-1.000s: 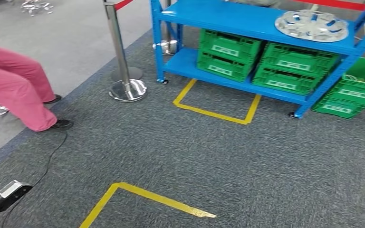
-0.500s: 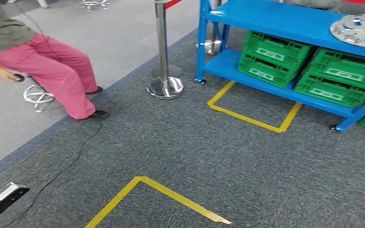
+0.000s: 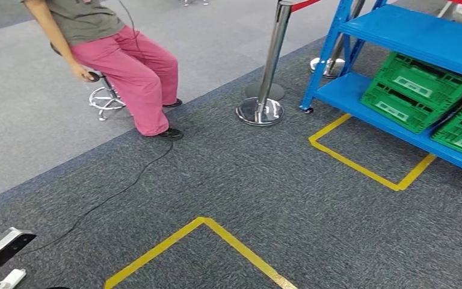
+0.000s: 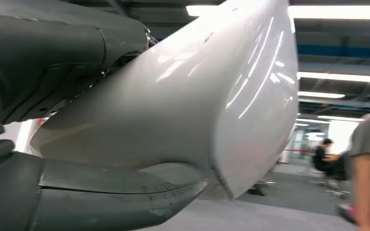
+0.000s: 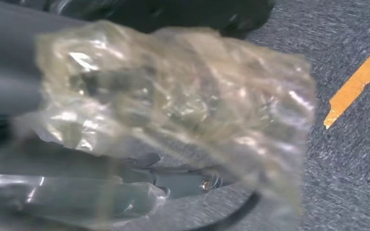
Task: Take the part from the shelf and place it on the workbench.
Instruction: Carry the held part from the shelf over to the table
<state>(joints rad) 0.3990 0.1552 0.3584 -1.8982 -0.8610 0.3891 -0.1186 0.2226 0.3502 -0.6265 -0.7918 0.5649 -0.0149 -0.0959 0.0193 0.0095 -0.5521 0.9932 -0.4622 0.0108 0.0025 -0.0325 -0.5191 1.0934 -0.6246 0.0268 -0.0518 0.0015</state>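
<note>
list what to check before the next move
1. Grip on the load: ok, the clear plastic bag sits against the right hand.
2. Left hand free: cannot tell, its view is too close.
3. Workbench position: cannot tell.
4. Cable on the carpet: not ok, it crosses the floor ahead on the left.
5. Person nearby: ok, seated well apart on the grey floor.
6. Shelf clearance: ok, it stands off to the right.

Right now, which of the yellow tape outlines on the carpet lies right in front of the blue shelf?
The far yellow outline, beside the blue shelf holding green crates. The other outline lies lower in the head view, apart from it.
</note>
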